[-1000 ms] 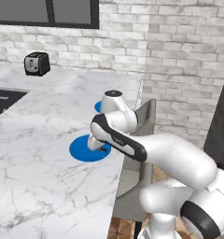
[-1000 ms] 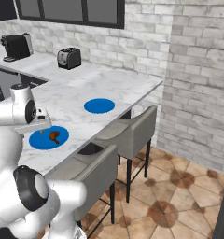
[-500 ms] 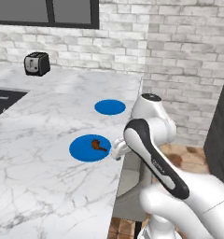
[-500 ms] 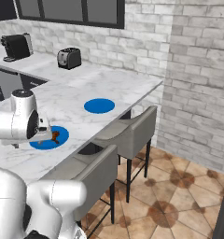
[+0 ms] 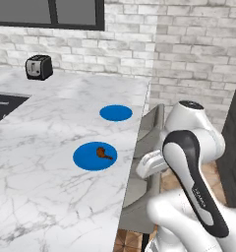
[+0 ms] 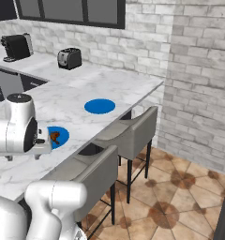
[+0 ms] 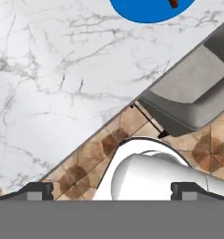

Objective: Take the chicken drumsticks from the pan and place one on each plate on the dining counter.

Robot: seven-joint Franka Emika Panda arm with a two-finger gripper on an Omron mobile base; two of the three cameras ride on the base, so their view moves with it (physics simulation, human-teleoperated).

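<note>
On the dining counter (image 5: 51, 197) lie two blue plates. The near plate (image 5: 88, 160) carries one orange-brown chicken drumstick (image 5: 103, 153), which also shows as the drumstick (image 6: 55, 136) on the near plate (image 6: 63, 132) behind my arm. The far plate (image 5: 116, 112) is bare. My gripper (image 7: 112, 191) is open, its fingertips (image 7: 37, 190) wide apart with nothing between them. It hangs off the counter's edge, over the tiled floor, with the near plate (image 7: 146, 11) ahead of it. The pan is out of view.
A toaster (image 6: 69, 58) and a coffee machine (image 6: 17, 47) stand at the back by the brick wall. Dark cabinet fronts show at the left. Two grey stools (image 6: 128, 136) stand under the counter's overhang, over brown floor tiles (image 6: 180, 197).
My arm has swung right, from above the near plate to beyond the counter's edge. The drumstick it uncovered lies still on that plate. The gripper has stayed open.
</note>
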